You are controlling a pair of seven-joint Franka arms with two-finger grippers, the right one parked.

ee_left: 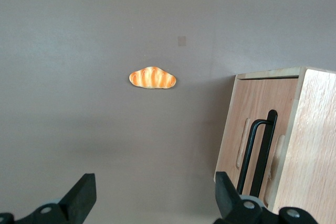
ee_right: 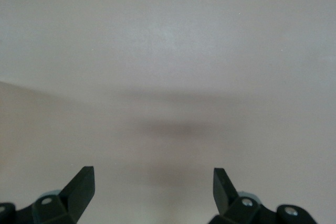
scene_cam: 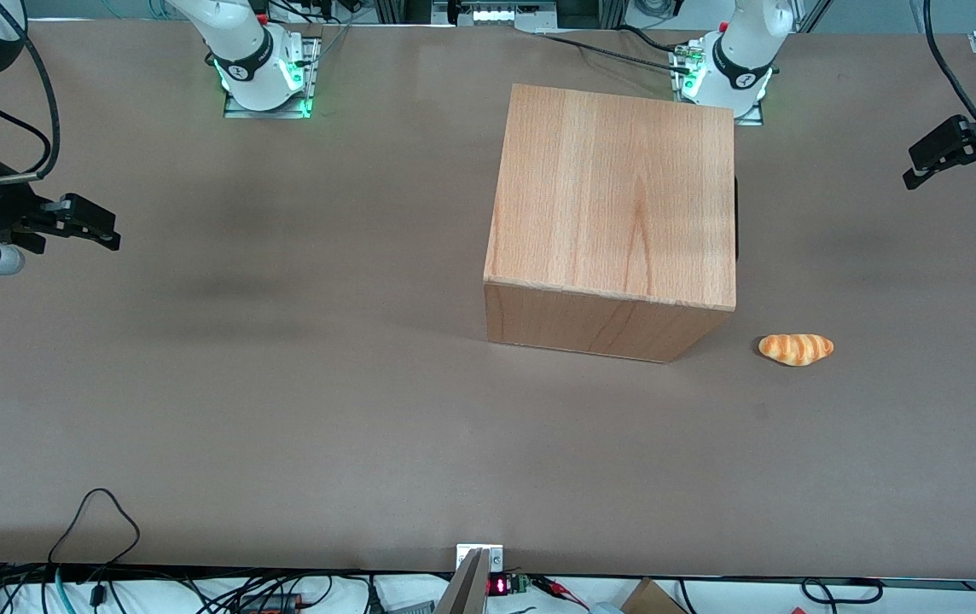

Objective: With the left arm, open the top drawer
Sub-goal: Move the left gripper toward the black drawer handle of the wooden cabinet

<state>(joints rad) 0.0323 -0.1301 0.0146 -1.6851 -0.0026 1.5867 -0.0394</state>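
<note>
The wooden cube cabinet stands mid-table with its front turned toward the working arm's end. Of the top drawer, only a thin dark edge of handle shows in the front view, and the drawer looks shut. In the left wrist view, the drawer front carries a black bar handle beside the cabinet's top face. My left gripper hangs open in front of the cabinet, well apart from it, with nothing between its fingers.
A small orange bread roll lies on the brown table, nearer the front camera than the cabinet's front corner. The arm bases stand at the table's back edge. Cables lie along the near edge.
</note>
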